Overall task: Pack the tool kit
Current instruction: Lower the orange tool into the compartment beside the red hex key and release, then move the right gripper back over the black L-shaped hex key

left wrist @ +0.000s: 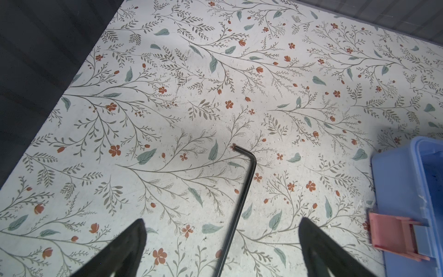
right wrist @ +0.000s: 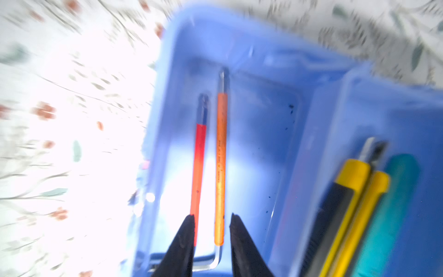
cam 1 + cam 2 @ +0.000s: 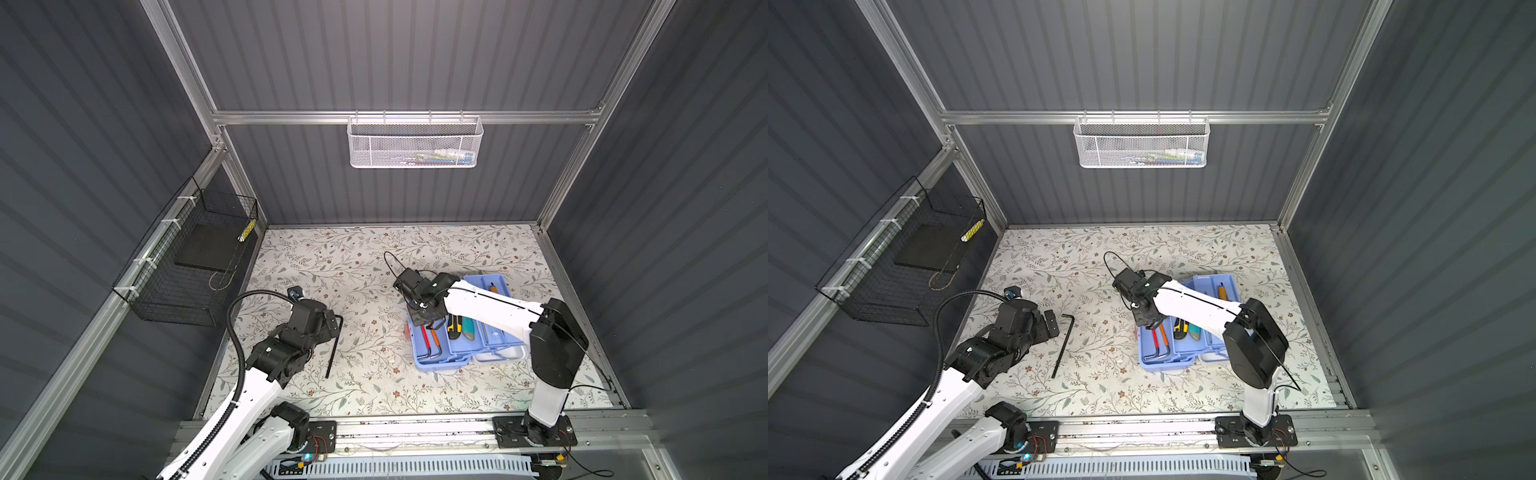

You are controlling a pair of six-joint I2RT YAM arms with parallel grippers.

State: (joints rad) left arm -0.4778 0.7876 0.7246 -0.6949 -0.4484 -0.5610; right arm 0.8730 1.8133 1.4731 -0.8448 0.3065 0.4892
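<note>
The right gripper (image 2: 211, 215) hangs with its jaws a little apart astride an orange-sleeved hex key (image 2: 220, 167), which lies beside a red-sleeved hex key (image 2: 198, 167) in the lowest tray of the open tool kit (image 3: 440, 365); a yellow utility knife (image 2: 352, 177) and a teal utility knife (image 2: 388, 203) fill the next tray. The light blue kit sits on the right half of the floral table (image 3: 353, 257). Well apart on the left, the left gripper (image 1: 222, 220) spreads its jaws wide above a black hex key (image 1: 242, 199) lying loose on the table.
</note>
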